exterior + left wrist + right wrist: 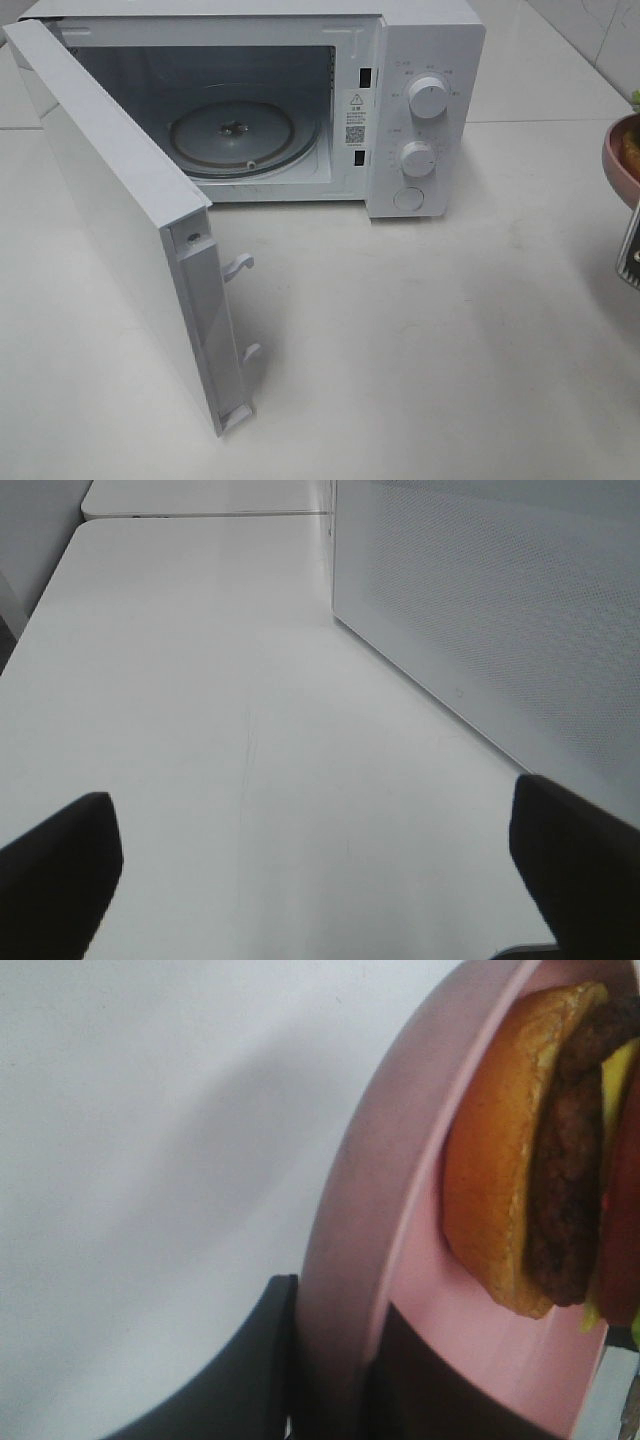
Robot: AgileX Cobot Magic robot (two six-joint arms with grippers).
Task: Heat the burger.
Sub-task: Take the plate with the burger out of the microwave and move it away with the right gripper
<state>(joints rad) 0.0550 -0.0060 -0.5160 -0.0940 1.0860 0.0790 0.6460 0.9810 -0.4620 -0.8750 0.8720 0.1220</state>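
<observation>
The right pincer pinches the pink plate's rim, one finger on each side; the burger sits on that plate just beyond its fingertips. The left pincer hangs spread above the bench.

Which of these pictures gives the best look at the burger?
The right wrist view: the burger fills it, bun and patty clear, on a pink plate pinched by the fingers. The high view shows only a sliver at its right edge. The left wrist view shows none.
</observation>
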